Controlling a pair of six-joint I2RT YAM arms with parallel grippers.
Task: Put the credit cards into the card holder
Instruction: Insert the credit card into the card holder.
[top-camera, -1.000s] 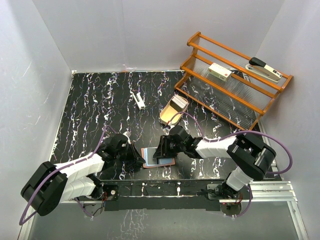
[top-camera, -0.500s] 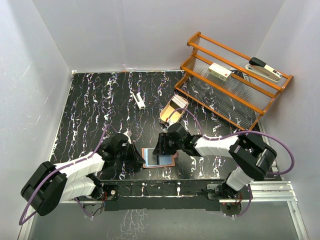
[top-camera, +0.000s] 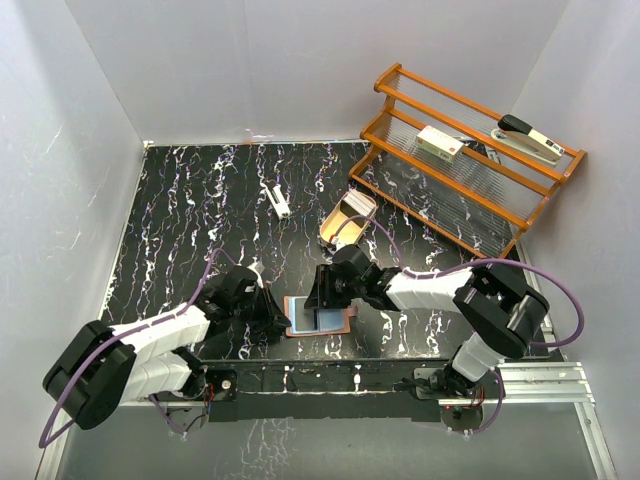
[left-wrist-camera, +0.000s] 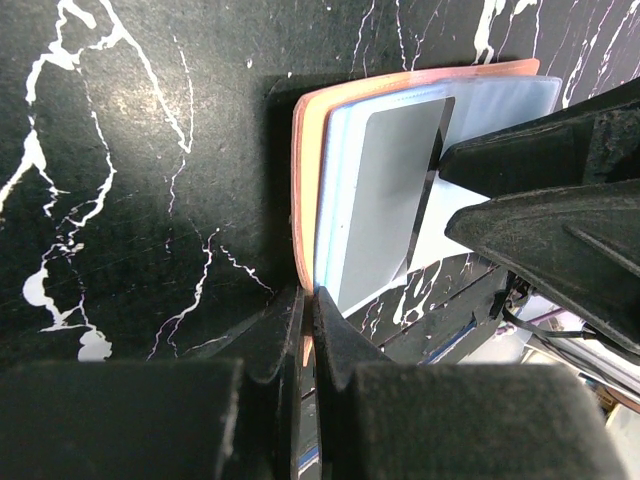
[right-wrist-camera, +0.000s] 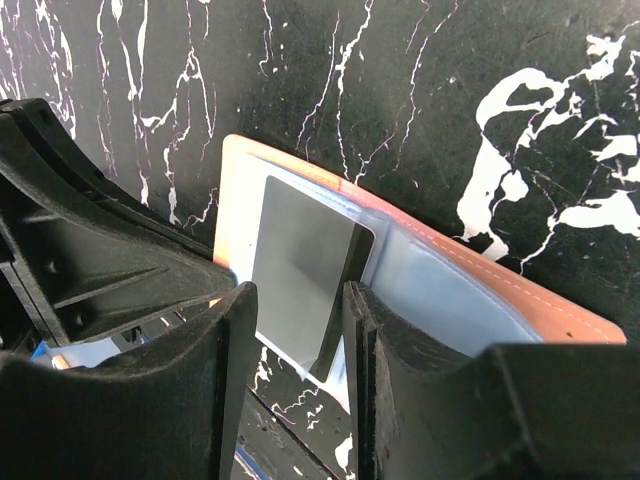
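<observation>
The card holder lies open near the table's front edge, salmon-brown outside and pale blue-grey inside. One grey credit card with a dark stripe lies on its inner sleeve. My left gripper is shut on the holder's left edge. My right gripper is open, and its fingertips reach the card's striped end. I cannot tell whether they touch the card.
A tan oval wooden tray with something whitish in it stands behind the right gripper. A small white object lies mid-table. The orange wooden rack at back right carries a white box and a stapler.
My right gripper has edged slightly over the card holder. The left gripper has kept its hold and has not moved.
</observation>
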